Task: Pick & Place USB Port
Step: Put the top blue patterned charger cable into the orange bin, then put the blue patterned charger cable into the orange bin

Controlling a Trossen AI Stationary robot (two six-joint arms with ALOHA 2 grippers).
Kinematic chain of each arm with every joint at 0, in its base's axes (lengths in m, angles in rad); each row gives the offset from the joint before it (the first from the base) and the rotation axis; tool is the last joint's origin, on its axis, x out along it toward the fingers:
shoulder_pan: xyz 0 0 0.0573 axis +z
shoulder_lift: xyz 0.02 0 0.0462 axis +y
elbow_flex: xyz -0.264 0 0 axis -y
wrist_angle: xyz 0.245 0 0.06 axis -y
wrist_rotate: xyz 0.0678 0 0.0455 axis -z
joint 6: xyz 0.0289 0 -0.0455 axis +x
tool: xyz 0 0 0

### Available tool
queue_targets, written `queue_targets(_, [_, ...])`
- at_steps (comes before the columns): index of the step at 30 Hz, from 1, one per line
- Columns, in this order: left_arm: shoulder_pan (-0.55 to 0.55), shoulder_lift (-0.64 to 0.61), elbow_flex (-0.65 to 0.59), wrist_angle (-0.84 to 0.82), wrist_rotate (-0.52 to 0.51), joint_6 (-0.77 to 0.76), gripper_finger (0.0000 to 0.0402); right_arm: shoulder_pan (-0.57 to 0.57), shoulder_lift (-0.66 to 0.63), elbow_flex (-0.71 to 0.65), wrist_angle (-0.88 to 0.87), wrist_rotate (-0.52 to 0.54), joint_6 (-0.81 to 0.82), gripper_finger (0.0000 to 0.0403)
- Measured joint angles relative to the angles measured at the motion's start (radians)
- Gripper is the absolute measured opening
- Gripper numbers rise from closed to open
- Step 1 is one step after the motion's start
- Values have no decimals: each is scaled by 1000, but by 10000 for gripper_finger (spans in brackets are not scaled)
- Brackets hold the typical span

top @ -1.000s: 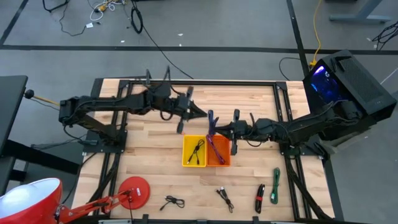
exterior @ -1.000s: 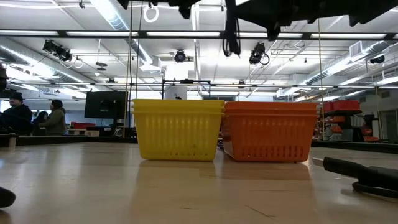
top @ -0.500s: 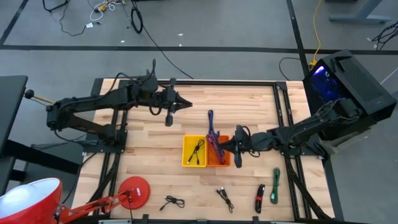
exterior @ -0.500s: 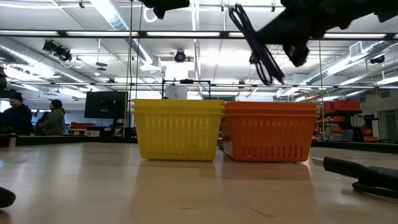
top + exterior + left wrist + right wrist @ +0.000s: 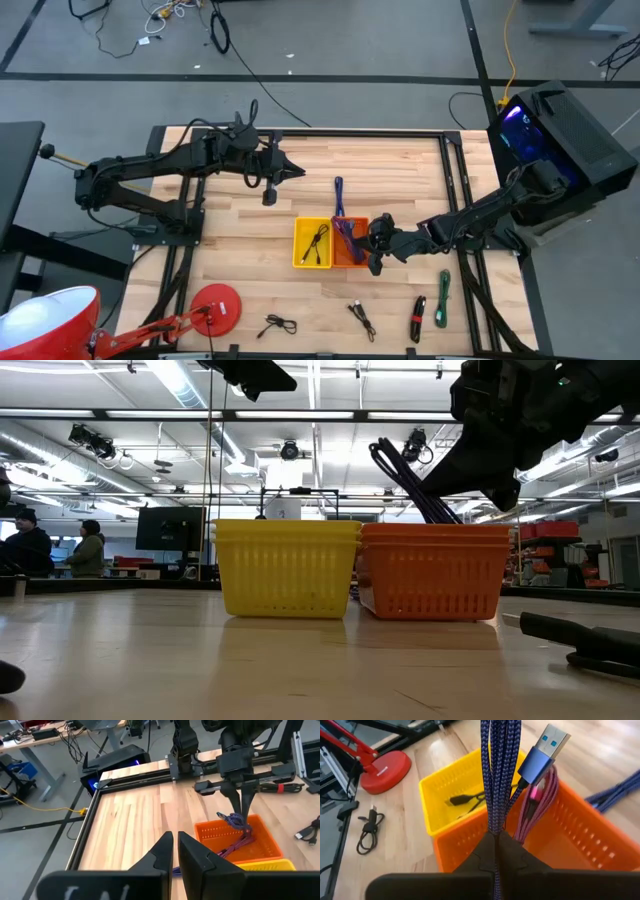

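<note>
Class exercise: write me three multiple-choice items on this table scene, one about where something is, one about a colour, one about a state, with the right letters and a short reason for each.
1. Where does the black cable lie?
A. yellow bin
B. orange bin
C. on the lamp base

2. What colour is the cable bundle held by the right end effector?
A. green
B. blue-purple
C. white

3. The right end effector is:
A. open over the table
B. shut on the cable bundle
C. out of view

Answers: 1 A, the high view shows it in the yellow bin; 2 B, the right wrist view shows braided blue-purple strands; 3 B, its fingers pinch the strands.
</note>
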State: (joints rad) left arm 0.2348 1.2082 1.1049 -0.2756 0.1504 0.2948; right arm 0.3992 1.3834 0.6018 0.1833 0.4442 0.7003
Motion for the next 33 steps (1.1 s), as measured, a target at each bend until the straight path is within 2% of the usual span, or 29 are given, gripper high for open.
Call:
queue_targets(11, [0, 0, 0, -20, -27, 32, 32, -16, 24, 0, -1, -15, 1, 10])
queue_targets(21, [5, 0, 0, -53, -72, 35, 32, -27, 24, 0, -22, -14, -39, 93])
queue_targets(28, [5, 0, 0, -54, -72, 53, 32, -37, 18, 0, -8, 106, -117, 153])
queue_targets(33, [5, 0, 0, -54, -72, 53, 32, -94, -30, 0, 5, 138, -227, 183])
